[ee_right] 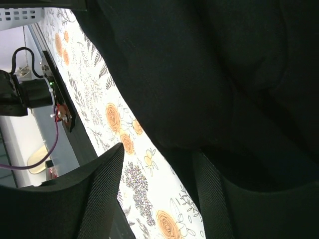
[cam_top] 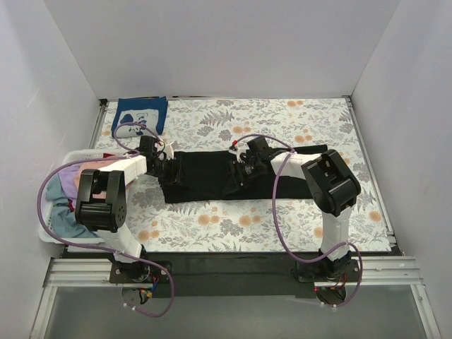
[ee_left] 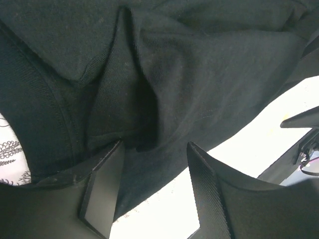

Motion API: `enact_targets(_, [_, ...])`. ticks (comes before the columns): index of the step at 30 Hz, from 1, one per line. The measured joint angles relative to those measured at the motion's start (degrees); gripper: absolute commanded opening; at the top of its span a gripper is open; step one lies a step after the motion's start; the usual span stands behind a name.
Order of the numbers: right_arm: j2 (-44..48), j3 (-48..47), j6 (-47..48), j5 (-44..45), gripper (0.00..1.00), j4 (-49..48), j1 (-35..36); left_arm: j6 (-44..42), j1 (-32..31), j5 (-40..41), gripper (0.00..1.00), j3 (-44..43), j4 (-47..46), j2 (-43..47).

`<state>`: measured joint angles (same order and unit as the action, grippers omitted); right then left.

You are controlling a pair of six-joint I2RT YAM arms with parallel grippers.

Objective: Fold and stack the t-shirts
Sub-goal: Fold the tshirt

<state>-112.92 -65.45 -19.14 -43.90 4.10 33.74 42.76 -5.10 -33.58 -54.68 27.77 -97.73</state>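
Progress from above looks early. One navy shirt (cam_top: 141,115) lies folded at the far left corner of the flowered cover (cam_top: 296,120), the only finished piece (and so the start of the stack, by my reading). A black shirt (cam_top: 205,176) stretches as a long, rumpled band across the middle of the table, not yet a neat packet. Pink, lavender and teal shirts (cam_top: 67,189) sit heaped in the white basket (cam_top: 51,239) at the left edge, untouched as far as I can see. The left claw (cam_top: 161,167) is at the band's left end and the right claw (cam_top: 244,169) is near its middle.

At the left wrist, the left claw (ee_left: 155,149) stands with its jaws spread. Black shirt (ee_left: 199,64) fills the view, and a pinched ridge of it runs down towards the left-hand finger (ee_left: 102,191), but nothing is clamped.

At the right wrist, the right claw (ee_right: 158,154) is likewise spread wide and holds nothing. It is low over the black shirt's (ee_right: 209,74) edge, where dark cloth meets flowered cover (ee_right: 114,119).

I judge that the black shirt needs more folds and a move onto the navy one, and then the basket's three follow.
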Motion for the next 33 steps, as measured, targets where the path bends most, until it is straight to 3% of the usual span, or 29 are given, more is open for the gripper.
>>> enact_targets(6, [-0.96,-0.46,-1.11,-0.20,0.52,-0.52,-0.07,0.17,-0.07,-0.15,0.42,0.00,-0.26,-0.33])
enact_targets(9, [-0.96,-0.50,-1.25,-0.15,0.40,-1.01,-0.07,0.24,-0.26,-0.39,0.36,0.00,-0.26,-0.33])
enact_targets(10, [-0.94,-0.57,-1.25,-0.13,0.31,-1.03,-0.07,0.20,-0.28,-0.48,0.31,0.00,-0.26,-0.33])
enact_targets(15, [-0.94,-1.88,-1.57,0.00,0.10,-1.22,-0.07,0.42,-0.35,-1.38,0.17,-0.68,0.17,-0.33])
enact_targets(16, [-0.94,-2.16,-1.55,0.00,0.02,-1.27,-0.09,0.35,-0.35,-1.55,0.14,-0.87,0.26,-0.33])
enact_targets(19, [-0.94,-2.75,-1.64,0.09,0.01,-1.27,-0.42,0.61,-0.35,-2.05,0.01,-1.77,0.52,-0.33])
enact_targets(33, [-0.94,-6.14,-0.37,2.49,0.01,-1.29,-5.60,2.40,-0.57,-3.45,0.00,-9.55,0.66,-4.37])
